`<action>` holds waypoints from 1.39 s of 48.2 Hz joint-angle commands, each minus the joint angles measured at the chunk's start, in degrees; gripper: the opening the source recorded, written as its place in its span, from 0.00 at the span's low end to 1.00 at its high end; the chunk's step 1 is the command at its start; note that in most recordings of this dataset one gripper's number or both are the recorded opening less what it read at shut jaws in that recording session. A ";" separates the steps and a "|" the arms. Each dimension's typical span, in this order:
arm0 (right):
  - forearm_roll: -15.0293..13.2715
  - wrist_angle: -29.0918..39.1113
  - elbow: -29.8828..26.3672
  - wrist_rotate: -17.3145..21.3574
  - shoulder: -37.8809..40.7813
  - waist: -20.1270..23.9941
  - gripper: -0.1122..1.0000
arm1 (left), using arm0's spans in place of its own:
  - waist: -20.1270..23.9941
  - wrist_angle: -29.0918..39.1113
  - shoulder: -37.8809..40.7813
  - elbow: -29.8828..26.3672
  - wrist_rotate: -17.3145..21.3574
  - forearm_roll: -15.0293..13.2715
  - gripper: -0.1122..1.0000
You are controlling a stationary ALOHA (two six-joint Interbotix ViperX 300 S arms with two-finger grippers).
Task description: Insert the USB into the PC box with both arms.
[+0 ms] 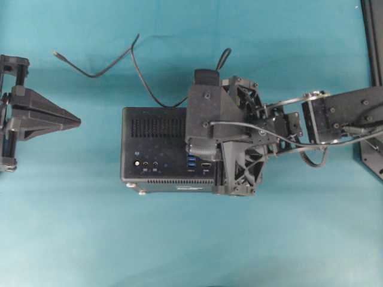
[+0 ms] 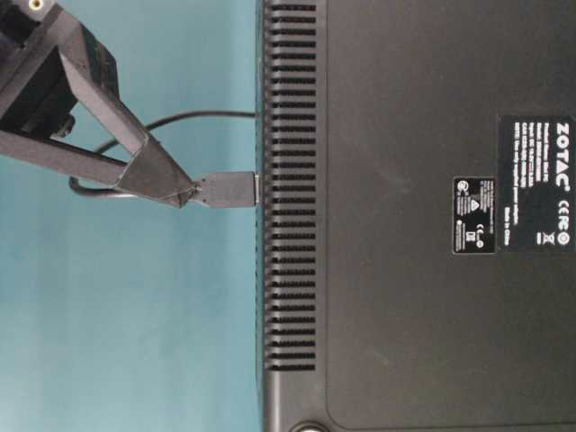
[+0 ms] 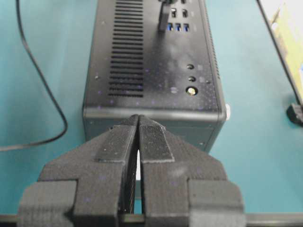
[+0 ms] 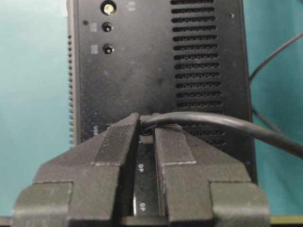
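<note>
The PC box [image 1: 155, 149] lies on the teal table with its port face up. It also shows in the left wrist view [image 3: 151, 71] and the table-level view [image 2: 405, 225]. My right gripper [image 4: 146, 125] is over the box, shut on the USB [image 2: 225, 189], and holds it end-on to the port face. The plug's tip meets the face by the blue ports [image 3: 177, 27]; I cannot tell how deep it sits. The USB also stands upright in the left wrist view [image 3: 163, 21]. My left gripper [image 3: 138, 118] is shut and empty, apart from the box's left end [image 1: 76, 121].
The black cable [image 1: 140, 78] loops over the table behind the box, and its tiny tip [image 1: 55, 54] lies at the far left. A black frame post [image 1: 374, 36] and its foot [image 1: 371, 158] stand at the right edge.
</note>
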 commanded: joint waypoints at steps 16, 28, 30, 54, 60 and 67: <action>-2.02 0.26 1.14 0.79 -0.18 -0.88 0.21 | -0.09 -0.44 0.09 -1.23 -0.18 0.09 0.10; 0.09 0.09 1.05 2.37 -0.18 1.85 0.21 | 0.00 -0.44 0.09 -1.14 -0.18 0.18 0.10; 0.09 0.09 1.05 2.72 -0.18 2.11 0.21 | -0.09 -0.44 0.09 -1.14 -0.18 0.09 0.10; -2.72 0.00 1.23 2.81 -0.09 -1.14 0.21 | 0.00 -0.44 0.09 -1.23 -0.18 0.09 0.10; -2.72 -0.79 1.14 2.99 0.09 -0.70 0.21 | -0.09 -0.44 0.00 -1.23 -0.18 0.18 0.10; -1.58 -1.41 1.23 3.43 0.26 1.14 0.21 | 0.00 -0.44 0.09 -1.14 -0.26 0.18 0.10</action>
